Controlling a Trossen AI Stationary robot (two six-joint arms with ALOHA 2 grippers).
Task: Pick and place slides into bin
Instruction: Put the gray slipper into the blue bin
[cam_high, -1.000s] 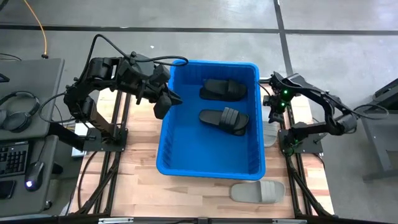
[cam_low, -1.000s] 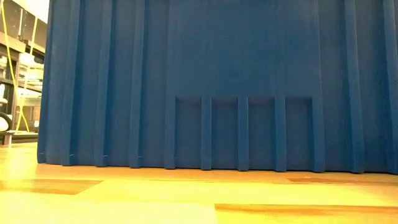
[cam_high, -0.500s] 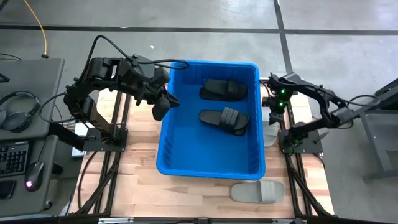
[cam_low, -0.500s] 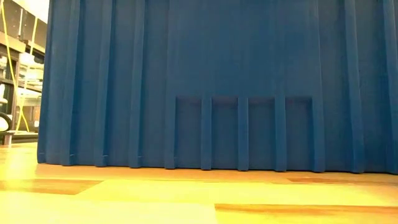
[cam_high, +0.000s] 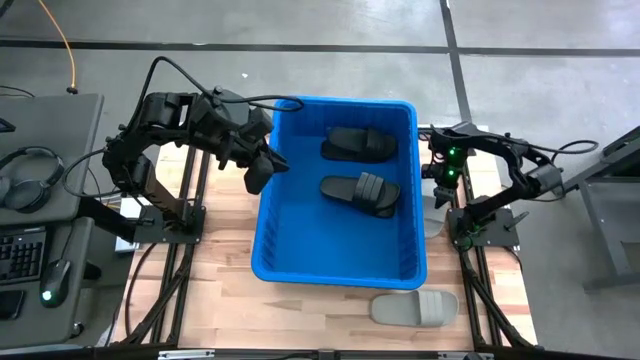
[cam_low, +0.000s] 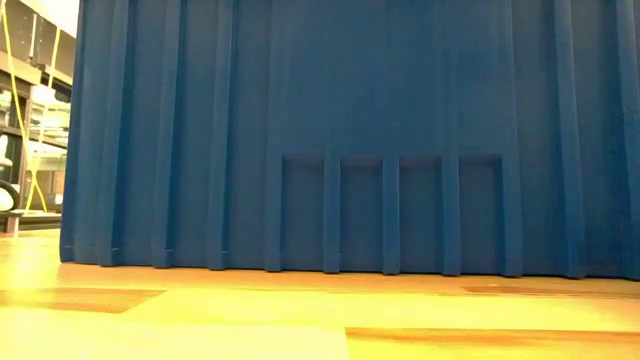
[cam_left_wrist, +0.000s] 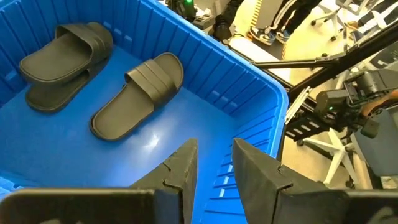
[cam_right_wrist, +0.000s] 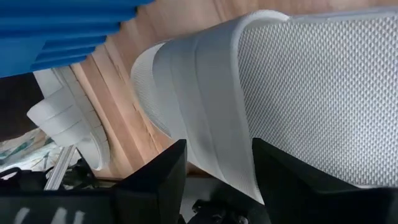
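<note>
Straddling a white slide (cam_right_wrist: 261, 93), right gripper (cam_right_wrist: 217, 168) jaws sit either side of its strap beside the bin (cam_high: 270, 215); grip unconfirmed. Left gripper (cam_left_wrist: 214, 165) jaws narrowly parted, empty, over the bin's left rim. Three black slides (cam_high: 360, 190) inside; a grey slide (cam_high: 415, 306) on the surface.

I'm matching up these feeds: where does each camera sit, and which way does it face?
High: overhead, looking down; both arms, blue bin.
Low: table height, facing the bin wall; no arm.
Left wrist: past the left gripper into the bin; shares the black slides with high.
Right wrist: right gripper at a white slide.
</note>
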